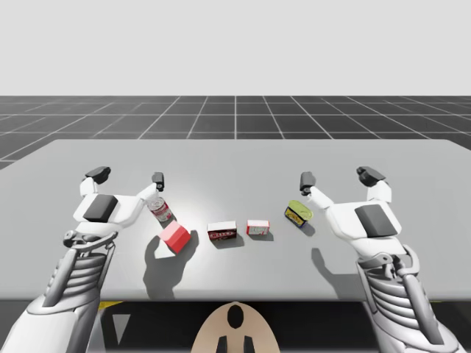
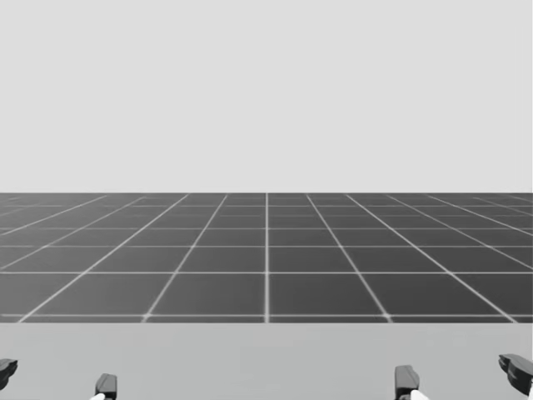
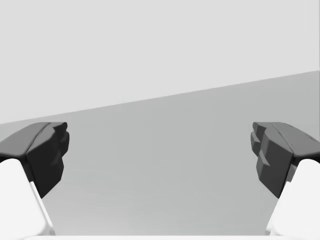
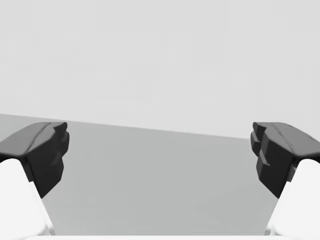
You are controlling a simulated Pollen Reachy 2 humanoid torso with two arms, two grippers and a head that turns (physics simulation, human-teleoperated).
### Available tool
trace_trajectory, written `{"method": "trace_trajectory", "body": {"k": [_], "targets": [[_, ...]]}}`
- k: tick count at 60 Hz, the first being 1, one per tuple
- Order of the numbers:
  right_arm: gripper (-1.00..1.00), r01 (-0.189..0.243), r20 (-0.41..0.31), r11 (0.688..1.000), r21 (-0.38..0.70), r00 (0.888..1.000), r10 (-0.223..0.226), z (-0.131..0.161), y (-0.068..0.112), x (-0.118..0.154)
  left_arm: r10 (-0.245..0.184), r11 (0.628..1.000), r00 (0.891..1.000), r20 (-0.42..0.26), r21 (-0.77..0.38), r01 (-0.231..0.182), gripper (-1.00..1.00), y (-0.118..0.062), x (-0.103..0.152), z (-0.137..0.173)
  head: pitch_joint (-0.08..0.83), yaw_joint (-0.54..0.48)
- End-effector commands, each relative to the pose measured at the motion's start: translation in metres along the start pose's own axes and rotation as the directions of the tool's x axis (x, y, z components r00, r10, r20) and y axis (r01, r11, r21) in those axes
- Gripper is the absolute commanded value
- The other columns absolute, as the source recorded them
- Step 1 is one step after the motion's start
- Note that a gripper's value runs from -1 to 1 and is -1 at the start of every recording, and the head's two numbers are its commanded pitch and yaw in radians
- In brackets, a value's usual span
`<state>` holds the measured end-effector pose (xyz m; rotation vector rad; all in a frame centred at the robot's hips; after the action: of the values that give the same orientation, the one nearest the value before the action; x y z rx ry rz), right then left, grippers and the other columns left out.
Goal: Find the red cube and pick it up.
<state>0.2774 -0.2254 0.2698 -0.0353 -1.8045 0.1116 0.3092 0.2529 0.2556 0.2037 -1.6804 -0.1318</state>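
High view: over the counter [image 1: 243,158], my left gripper [image 1: 127,176] and right gripper [image 1: 338,177] both hung released, empty; the red cube [image 1: 175,236] lay near the left arm, whose gripper would best descend squarely, jaws straddling opposite faces

Table [image 1: 243,158] surf. smooth & matt grey; red cube [image 1: 175,236] plain matt w/ smooth faces.

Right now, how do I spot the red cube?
Start on the grey table, near edge, towards my left side. The red cube lies just nearer me than the tipped can. Unlike the printed boxes to its right, it is plain red.
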Motion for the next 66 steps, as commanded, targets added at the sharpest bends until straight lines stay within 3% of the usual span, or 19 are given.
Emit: {"method": "trace_trajectory", "body": {"k": [1, 13, 41, 47, 66], "targets": [[-1.00, -0.010, -0.015, 0.998, -0.056, 1.000, 0.010, 0.0013, 0.0024, -0.0001, -0.003, 1.000, 1.000, 0.000, -0.003, 0.003, -1.00, -0.0004, -0.0001, 0.0003, -0.005, 0.00], [-1.00, 0.019, -0.037, 0.999, -0.031, 0.999, -0.020, -0.0029, 0.0008, -0.0015, -0.003, 1.000, 1.000, -0.003, -0.006, 0.003, -1.00, -0.0007, -0.0003, 0.0005, 0.043, 0.01], [-1.00, 0.011, -0.045, 1.000, -0.017, 0.999, -0.011, -0.0044, 0.0027, -0.0029, -0.008, 1.000, 1.000, -0.006, -0.010, 0.008, -1.00, -0.0005, -0.0007, -0.0004, 0.423, 0.01], [-1.00, 0.033, -0.049, 0.999, 0.004, 0.998, -0.033, -0.0041, 0.0034, -0.0019, -0.007, 1.000, 1.000, -0.006, -0.009, 0.007, -1.00, -0.0001, -0.0003, -0.0005, 0.485, 0.02], [-1.00, 0.028, -0.059, 0.999, 0.031, 0.998, -0.026, -0.0037, 0.0053, -0.0028, -0.015, 1.000, 1.000, -0.004, -0.019, 0.015, -1.00, -0.0012, -0.0002, -0.0003, 0.622, 0.18]]}}
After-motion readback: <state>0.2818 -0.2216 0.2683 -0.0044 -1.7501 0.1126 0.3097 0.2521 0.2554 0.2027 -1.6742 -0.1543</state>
